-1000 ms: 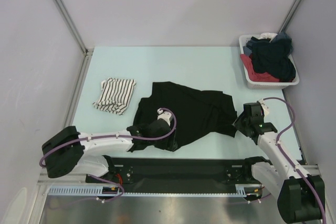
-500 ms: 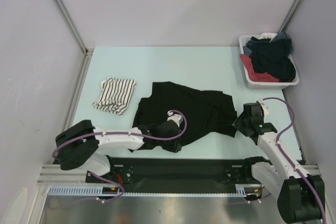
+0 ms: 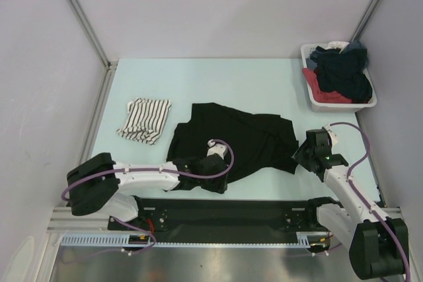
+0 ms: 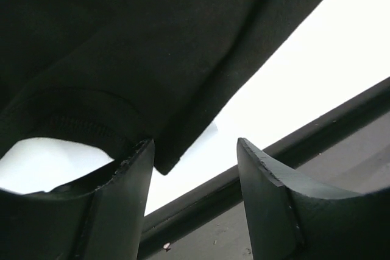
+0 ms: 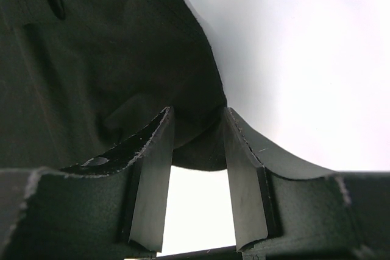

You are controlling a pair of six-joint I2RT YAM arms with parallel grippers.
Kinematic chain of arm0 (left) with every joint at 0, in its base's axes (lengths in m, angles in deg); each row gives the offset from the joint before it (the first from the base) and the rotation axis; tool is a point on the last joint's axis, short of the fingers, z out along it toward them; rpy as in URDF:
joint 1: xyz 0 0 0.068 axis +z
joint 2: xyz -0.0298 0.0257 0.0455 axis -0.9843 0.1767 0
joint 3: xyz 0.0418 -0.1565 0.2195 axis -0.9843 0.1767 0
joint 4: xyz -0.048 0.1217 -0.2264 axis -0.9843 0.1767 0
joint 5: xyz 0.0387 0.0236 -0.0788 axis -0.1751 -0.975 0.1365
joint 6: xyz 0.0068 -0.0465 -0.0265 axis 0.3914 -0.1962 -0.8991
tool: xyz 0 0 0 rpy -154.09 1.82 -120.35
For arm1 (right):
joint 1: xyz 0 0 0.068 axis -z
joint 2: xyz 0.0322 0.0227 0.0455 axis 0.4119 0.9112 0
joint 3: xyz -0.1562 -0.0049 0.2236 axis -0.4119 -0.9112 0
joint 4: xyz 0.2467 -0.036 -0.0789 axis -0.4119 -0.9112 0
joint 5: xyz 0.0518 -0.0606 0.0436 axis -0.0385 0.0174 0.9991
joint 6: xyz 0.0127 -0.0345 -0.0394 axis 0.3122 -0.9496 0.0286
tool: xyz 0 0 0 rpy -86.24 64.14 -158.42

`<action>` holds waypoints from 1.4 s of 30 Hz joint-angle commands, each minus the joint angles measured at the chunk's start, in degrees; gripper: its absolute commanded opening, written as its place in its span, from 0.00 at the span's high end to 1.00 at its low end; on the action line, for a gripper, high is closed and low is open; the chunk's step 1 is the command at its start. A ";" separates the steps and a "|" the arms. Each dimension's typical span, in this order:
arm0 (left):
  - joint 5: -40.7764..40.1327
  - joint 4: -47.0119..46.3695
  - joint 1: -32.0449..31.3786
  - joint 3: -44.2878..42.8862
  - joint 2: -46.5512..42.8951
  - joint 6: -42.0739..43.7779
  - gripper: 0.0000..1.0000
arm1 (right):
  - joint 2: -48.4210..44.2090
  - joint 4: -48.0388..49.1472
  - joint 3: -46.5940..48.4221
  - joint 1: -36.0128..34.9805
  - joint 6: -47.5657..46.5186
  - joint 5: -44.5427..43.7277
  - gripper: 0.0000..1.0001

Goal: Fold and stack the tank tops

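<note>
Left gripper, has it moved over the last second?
Yes. The left gripper has shifted right along the near edge of the black top, farther from the striped top, which lies where it was.

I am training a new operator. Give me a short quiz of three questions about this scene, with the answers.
1. True or false: the striped tank top lies on the black tank top.
2. Where does the white basket stand? A: far right corner of the table. B: near left corner. C: centre.
3. Fill in: the right jaws are part open at an edge of the ____ tank top.
Key: 1 false, they lie apart; 2 A; 3 black.
</note>
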 commanded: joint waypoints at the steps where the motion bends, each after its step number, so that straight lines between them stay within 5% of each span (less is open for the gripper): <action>1: -2.34 2.23 -0.76 -1.47 0.10 0.17 0.39 | 0.42 1.76 0.17 0.26 -0.89 0.31 0.57; 12: -5.50 5.48 -2.08 -2.70 -0.59 0.70 0.32 | 1.03 2.02 0.17 0.17 -1.24 1.28 0.57; 18: -8.31 7.42 -2.25 -3.05 0.90 0.87 0.46 | 1.30 2.29 0.26 0.26 -1.50 1.54 0.57; 27: -11.82 9.26 -2.25 -5.15 4.95 1.31 1.00 | 1.03 -1.21 0.69 0.17 0.33 2.95 0.56; 35: -14.21 13.22 -1.20 -5.60 -0.23 2.19 1.00 | 0.69 -4.06 0.88 -1.14 2.01 5.40 0.46; 42: -5.51 8.12 4.95 -1.82 -7.26 5.26 1.00 | 3.57 0.87 -2.47 -2.91 3.59 6.20 0.73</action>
